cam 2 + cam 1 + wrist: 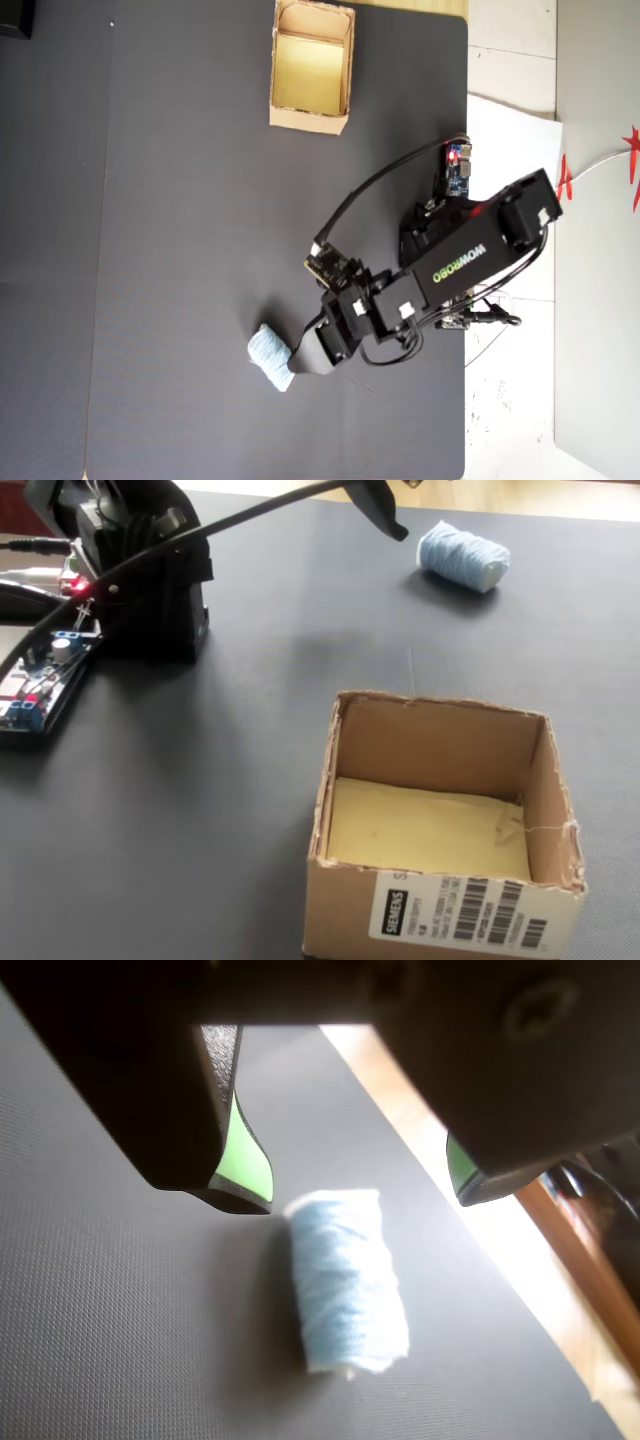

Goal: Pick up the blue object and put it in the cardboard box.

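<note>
Dark mat under you: your gripper hangs with jaws spread apart and empty, the blue object lying just below and between them, its long axis running along the gap. The cardboard box sits well apart.

I see a dark grey textured mat covering most of the desk, whose pale surface shows along the right edge in the overhead view. On the mat, the blue object lies on its side near the bottom edge in that view, well apart from the cardboard box, which sits open and upright close to the top edge. The arm's black base stands by the mat's right edge, a circuit board just beside it.
</note>
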`<state>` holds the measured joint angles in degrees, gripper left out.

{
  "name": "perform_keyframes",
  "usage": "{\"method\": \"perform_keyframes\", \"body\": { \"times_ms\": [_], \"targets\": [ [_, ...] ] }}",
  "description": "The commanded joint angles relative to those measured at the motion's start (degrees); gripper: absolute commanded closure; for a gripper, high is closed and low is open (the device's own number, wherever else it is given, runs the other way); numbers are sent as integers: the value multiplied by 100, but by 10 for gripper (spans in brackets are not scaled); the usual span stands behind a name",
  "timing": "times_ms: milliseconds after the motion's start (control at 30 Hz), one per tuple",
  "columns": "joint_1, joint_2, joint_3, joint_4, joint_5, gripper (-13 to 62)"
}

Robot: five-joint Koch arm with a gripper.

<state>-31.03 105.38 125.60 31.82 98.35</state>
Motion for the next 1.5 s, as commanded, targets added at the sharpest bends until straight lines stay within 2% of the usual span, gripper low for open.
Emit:
{"method": "perform_keyframes", "body": {
  "times_ms": [0, 233, 767, 1267, 1467],
  "targets": [
    [-79, -185, -694, 88, 272, 166],
    [-79, -1099, -1415, 202, 299, 166],
    [-62, -2487, -1828, 229, 299, 166],
    [-141, -3507, -2619, 1556, 896, 201],
    [-132, -3718, -3015, 1802, 993, 357]
  ]
}}
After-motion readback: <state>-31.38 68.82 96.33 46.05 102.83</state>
